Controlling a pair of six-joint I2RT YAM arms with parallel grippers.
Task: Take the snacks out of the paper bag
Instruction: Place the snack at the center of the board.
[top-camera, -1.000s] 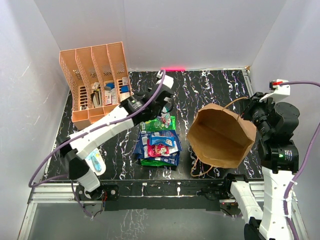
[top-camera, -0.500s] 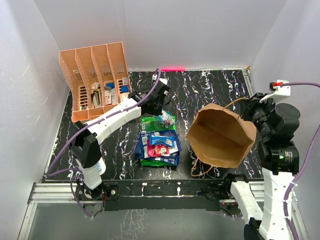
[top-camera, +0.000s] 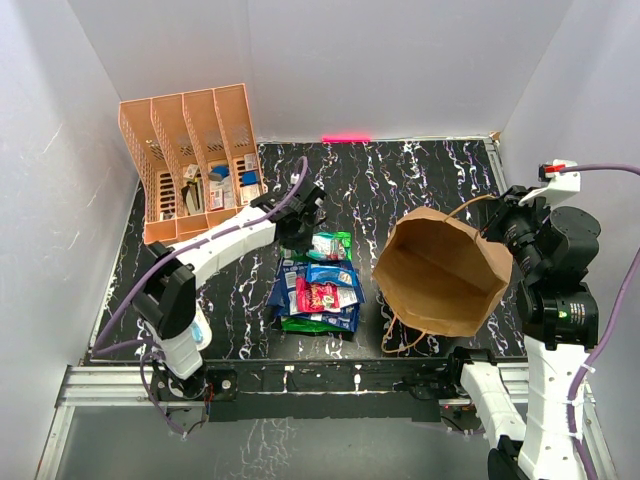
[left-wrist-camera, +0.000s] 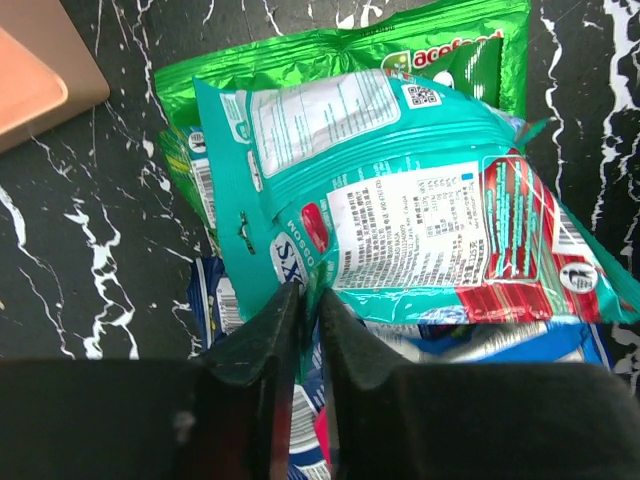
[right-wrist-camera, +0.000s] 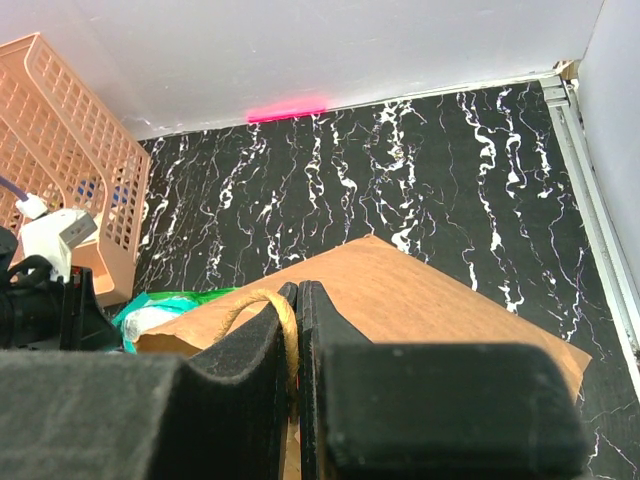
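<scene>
My left arm reaches from the lower left of the top view up towards the middle, elbow bent, wrist pitched down. My left gripper (left-wrist-camera: 303, 295) points at the tabletop, its fingers (left-wrist-camera: 262, 335) pressed nearly together, pinching the corner of a teal snack packet (left-wrist-camera: 400, 200) in the thin slit between them. My right arm stands tall at the right edge of the top view, forearm folded back to the left. My right gripper (right-wrist-camera: 297, 290) is clamped on the twisted handle (right-wrist-camera: 255, 303) of the paper bag (right-wrist-camera: 420, 290)
</scene>
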